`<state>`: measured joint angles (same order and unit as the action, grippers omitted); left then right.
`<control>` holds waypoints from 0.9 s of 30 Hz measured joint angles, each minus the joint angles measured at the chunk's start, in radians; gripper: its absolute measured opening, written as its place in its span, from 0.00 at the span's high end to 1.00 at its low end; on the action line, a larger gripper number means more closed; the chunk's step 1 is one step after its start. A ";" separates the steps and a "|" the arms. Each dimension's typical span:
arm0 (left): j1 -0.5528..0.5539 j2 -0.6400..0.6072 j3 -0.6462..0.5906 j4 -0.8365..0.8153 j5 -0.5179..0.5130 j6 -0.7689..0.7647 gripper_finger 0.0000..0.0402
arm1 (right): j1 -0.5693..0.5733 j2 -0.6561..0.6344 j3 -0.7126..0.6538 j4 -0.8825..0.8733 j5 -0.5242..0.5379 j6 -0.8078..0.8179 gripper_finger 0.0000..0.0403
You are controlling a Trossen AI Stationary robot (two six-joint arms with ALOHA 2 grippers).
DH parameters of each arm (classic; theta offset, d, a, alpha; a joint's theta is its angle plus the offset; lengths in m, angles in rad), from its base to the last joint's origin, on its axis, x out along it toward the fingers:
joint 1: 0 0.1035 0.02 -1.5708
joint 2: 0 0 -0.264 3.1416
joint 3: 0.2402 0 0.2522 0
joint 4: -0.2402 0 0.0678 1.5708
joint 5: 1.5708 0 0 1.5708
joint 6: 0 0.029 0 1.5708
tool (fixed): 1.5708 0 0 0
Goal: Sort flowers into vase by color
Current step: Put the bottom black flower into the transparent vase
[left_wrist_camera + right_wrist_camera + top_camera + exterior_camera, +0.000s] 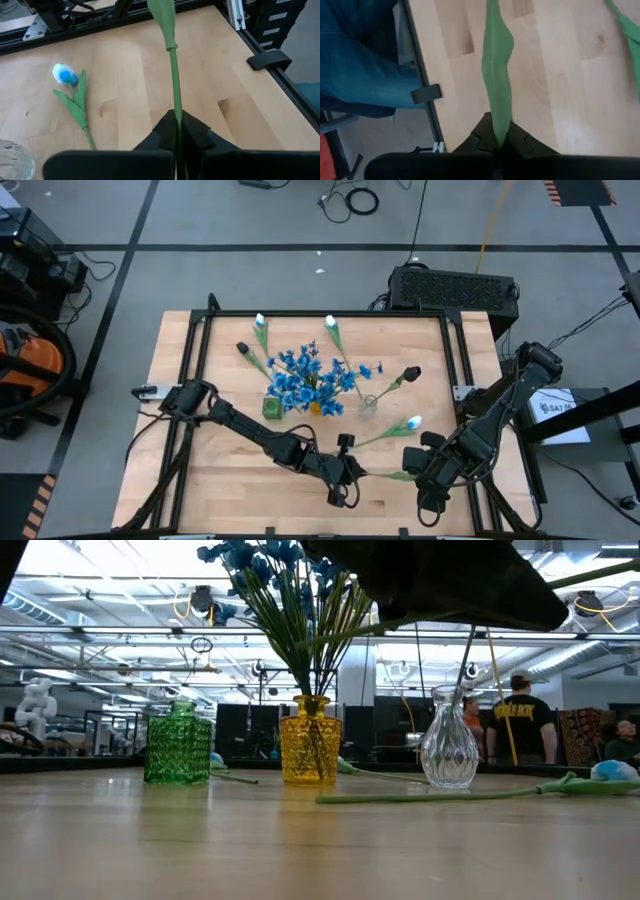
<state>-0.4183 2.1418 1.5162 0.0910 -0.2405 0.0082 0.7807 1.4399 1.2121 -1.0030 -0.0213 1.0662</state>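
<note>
You have the blue flowers [305,378] already in the yellow vase [310,752]. Several tulips [333,330] lie loose on the surface [220,470], so most sorting is left. Your left hand [343,486] and right hand [425,480] are both clamped on one green stem [174,85] at the near edge.

In the low view, a dark arm [450,580] at 12 o'clock hides the upper stems. The blue flowers [250,555] are cut off by the top edge. The clear vase [15,160] is cut off at 7 o'clock in the left wrist view.
</note>
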 joint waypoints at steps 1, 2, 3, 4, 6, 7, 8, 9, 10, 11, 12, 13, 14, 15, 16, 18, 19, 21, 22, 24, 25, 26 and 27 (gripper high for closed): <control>0.000 -0.001 0.000 -0.003 0.000 0.000 0.98 | 0.000 0.000 0.000 0.008 0.001 -0.001 1.00; 0.000 -0.003 0.000 -0.011 0.000 0.000 0.97 | 0.000 0.000 0.000 0.012 0.007 -0.003 0.98; 0.000 -0.005 0.000 -0.016 0.000 0.000 0.97 | 0.000 0.000 0.000 0.012 0.013 -0.004 0.97; 0.000 -0.007 0.000 -0.019 -0.001 0.000 0.97 | 0.000 0.000 0.000 0.012 0.019 -0.004 0.95; 0.000 -0.012 0.000 -0.044 -0.003 0.001 0.98 | 0.000 -0.002 0.000 0.013 0.028 -0.006 0.89; 0.000 -0.015 0.000 -0.057 -0.003 0.001 0.98 | 0.000 -0.003 0.000 0.013 0.031 -0.010 0.86; 0.000 -0.015 0.000 -0.062 -0.003 0.002 0.99 | 0.000 -0.006 0.000 0.013 0.031 -0.014 0.83; 0.000 -0.016 0.000 -0.072 -0.003 0.001 0.99 | 0.000 -0.009 0.000 0.013 0.031 -0.022 0.80; 0.000 -0.022 0.000 -0.090 -0.003 0.002 0.99 | 0.000 -0.015 0.000 0.012 0.029 -0.030 0.77; 0.000 -0.030 0.000 -0.109 -0.003 0.002 0.99 | 0.000 -0.022 0.002 0.007 0.026 -0.037 0.74; -0.001 -0.034 0.000 -0.114 0.001 0.001 0.99 | 0.000 -0.030 0.008 0.001 0.027 -0.043 0.72; -0.002 -0.043 0.000 -0.116 0.007 0.000 0.99 | 0.000 -0.040 0.012 -0.004 0.029 -0.050 0.70; -0.006 -0.057 0.000 -0.140 0.009 0.000 0.99 | 0.007 -0.052 0.019 -0.014 0.043 -0.058 0.68; -0.009 -0.070 0.000 -0.165 0.016 0.000 0.99 | 0.017 -0.068 0.024 -0.026 0.074 -0.065 0.67; -0.014 -0.086 0.000 -0.184 0.030 0.000 0.99 | 0.027 -0.090 0.025 -0.033 0.117 -0.079 0.66; -0.025 -0.128 0.000 -0.261 0.052 0.000 0.99 | 0.058 -0.137 0.026 -0.046 0.206 -0.096 0.65; -0.032 -0.152 0.000 -0.299 0.058 0.000 0.99 | 0.077 -0.162 0.026 -0.061 0.259 -0.097 0.65; -0.050 -0.202 0.000 -0.374 0.060 -0.001 1.00 | 0.121 -0.208 0.026 -0.094 0.384 -0.081 0.65; -0.059 -0.226 0.000 -0.400 0.061 -0.001 1.00 | 0.142 -0.229 0.026 -0.110 0.453 -0.071 0.66; -0.080 -0.276 0.000 -0.409 0.058 0.004 1.00 | 0.176 -0.259 0.027 -0.136 0.578 -0.062 0.66; -0.090 -0.303 0.000 -0.402 0.051 0.016 1.00 | 0.189 -0.272 0.027 -0.143 0.627 -0.066 0.67; -0.099 -0.330 0.000 -0.385 0.040 0.035 1.00 | 0.197 -0.284 0.027 -0.140 0.676 -0.082 0.67; -0.109 -0.357 0.000 -0.358 0.025 0.057 1.00 | 0.200 -0.294 0.027 -0.129 0.730 -0.107 0.67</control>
<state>-0.5268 1.7851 1.5162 -0.2670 -0.2157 0.0648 0.9806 1.1461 1.2388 -1.1319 0.7085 0.9587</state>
